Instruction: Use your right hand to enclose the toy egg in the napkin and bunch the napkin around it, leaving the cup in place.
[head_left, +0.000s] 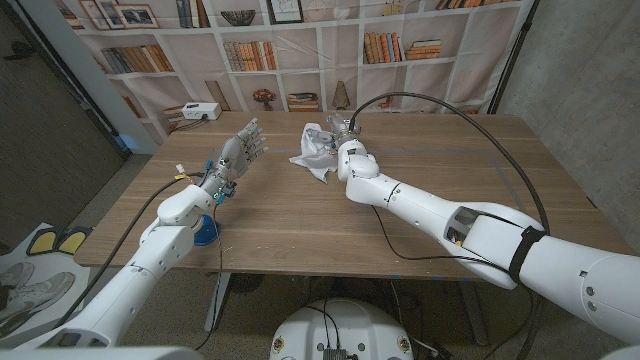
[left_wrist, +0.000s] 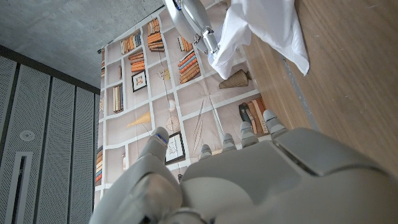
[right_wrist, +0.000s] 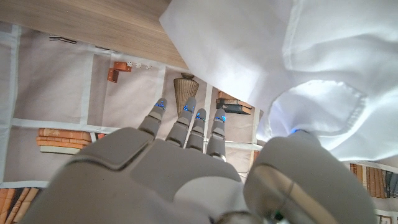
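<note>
The napkin (head_left: 314, 150) lies crumpled toward the far edge of the worktop (head_left: 430, 200), a little left of its middle, and the right hand (head_left: 345, 150) is at its right side. In the right wrist view the thumb reaches into a fold of the white cloth (right_wrist: 298, 56) while the fingers (right_wrist: 186, 121) stand spread beyond it, so the hand appears to touch or lightly catch the napkin; whether it truly grips it I cannot tell. The toy egg is not visible; it is probably wrapped inside the folds, though that is a guess. A cup cannot be made out either. The left hand (head_left: 238, 150) is raised over the left part of the worktop, fingers apart and holding nothing, well away from the cloth; a blue object (head_left: 205, 235) sits near the near-left edge under that arm. As for handling, the napkin looks thin, light and limp: it will crease and gather readily but slide over the smooth wood if pushed rather than pinched. A toy egg would be hard, smooth and inclined to roll out of a loose fold. The sensible hold is on the gathered cloth above the bulge, closing around it from above.
</note>
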